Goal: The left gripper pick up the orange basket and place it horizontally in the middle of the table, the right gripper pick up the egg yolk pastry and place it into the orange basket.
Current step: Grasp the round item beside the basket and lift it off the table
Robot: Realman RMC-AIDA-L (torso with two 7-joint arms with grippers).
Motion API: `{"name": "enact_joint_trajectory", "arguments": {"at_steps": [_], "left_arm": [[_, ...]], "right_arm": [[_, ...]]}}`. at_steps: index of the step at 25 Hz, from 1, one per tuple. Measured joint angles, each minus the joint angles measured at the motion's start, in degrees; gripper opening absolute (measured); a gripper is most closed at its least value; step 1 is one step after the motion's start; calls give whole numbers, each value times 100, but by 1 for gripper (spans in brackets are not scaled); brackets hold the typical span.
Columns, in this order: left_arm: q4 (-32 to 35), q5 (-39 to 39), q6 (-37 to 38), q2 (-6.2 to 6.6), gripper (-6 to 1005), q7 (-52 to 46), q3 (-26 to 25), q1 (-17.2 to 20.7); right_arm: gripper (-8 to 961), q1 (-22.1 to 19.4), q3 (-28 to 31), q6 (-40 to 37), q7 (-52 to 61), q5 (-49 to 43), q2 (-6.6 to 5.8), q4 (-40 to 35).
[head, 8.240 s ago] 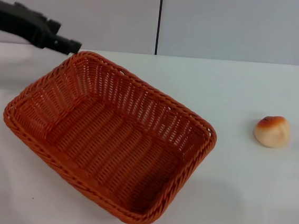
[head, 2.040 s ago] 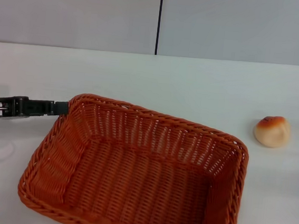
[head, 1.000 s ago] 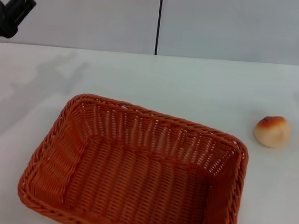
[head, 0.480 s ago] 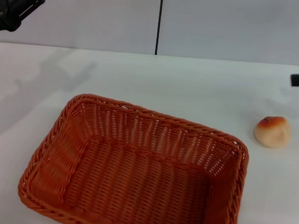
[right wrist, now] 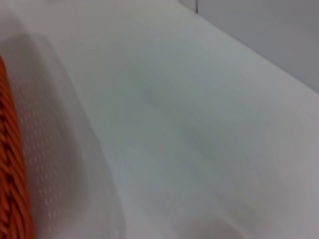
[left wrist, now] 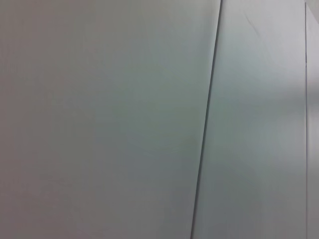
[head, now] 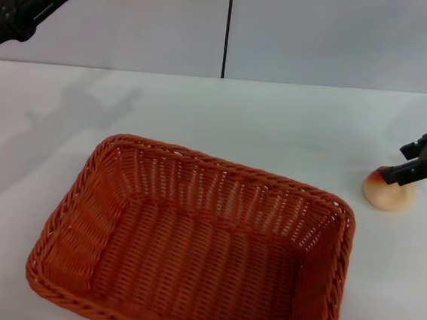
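Sitting beside the orange basket point(head: 190, 241), the pale, brown-topped egg yolk pastry point(head: 388, 192) meets the right hand point(head: 393, 175), grip unclear.

Grey wall behind

The grey wall point(head: 324, 34) fills the upper frame, split by a dark vertical seam point(head: 227, 29) near centre.

woven wicker basket point(head: 190, 241), glossy-topped pastry point(head: 388, 190)
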Motion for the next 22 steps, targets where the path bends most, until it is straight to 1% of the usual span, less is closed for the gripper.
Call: {"name": "enact_joint_trajectory", "arguments": {"at_steps": [2, 5, 12, 17, 22], "left_arm": [[-10, 20, -12, -5, 792, -12, 11, -33], [-80, 39, -24, -6, 791, -13, 17, -70], [-163, 52, -29, -1, 789, -22, 17, -100], [-167, 53, -45, 2, 788, -80, 22, -123], [-169, 53, -89, 4, 788, -86, 84, -146]], "right_arm": [[666, 58, -19, 53, 2, -166, 74, 3], [665, 111, -88, 82, 3, -240, 121, 53], [666, 191, -334, 168, 6, -373, 124, 386], [666, 199, -351, 171, 9, -472, 106, 401], [557, 180, -351, 170, 8, -478, 83, 385]]}}
